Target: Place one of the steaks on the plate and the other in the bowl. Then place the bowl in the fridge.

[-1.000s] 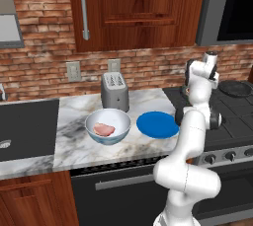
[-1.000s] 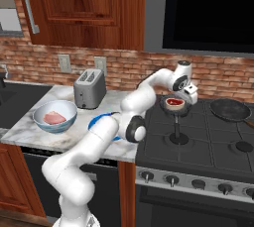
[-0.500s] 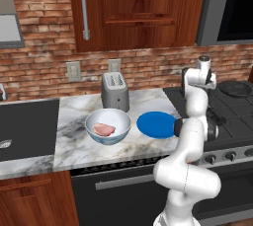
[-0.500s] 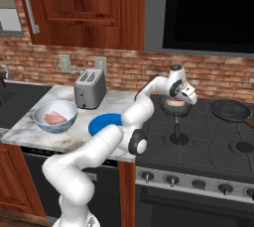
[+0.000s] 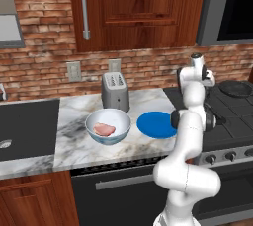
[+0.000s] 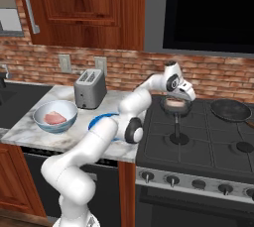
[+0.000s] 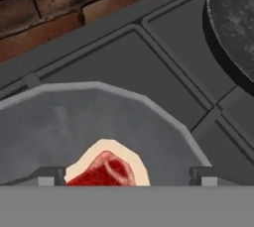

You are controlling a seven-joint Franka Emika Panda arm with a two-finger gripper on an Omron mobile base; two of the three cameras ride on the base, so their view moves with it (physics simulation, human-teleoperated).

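Even, flat rendered light w/ no clear source — nothing blown out, nothing lost in dark except the black screen [image 6: 208, 13] upper right in the right base view. Shadows are soft & faint: a weak one under the bowl [image 5: 108, 126] on the marble counter [image 5: 74, 143], barely any under the toaster [image 5: 114, 92]. Both base views are sharp but jaggy at edges; hand view is coarser — pan rim [image 7: 163, 117] faceted, brick [image 7: 44, 18] blurry, no edge distortion.

From behind the arm on its left, one camera looks forward and down over the marble counter [image 5: 74, 136] toward the brick wall [image 5: 44, 47]. Its twin looks from the right, taking in counter and stove [image 6: 198, 141]. The hand camera sits close above a frying pan [image 7: 59, 117] on that stove.
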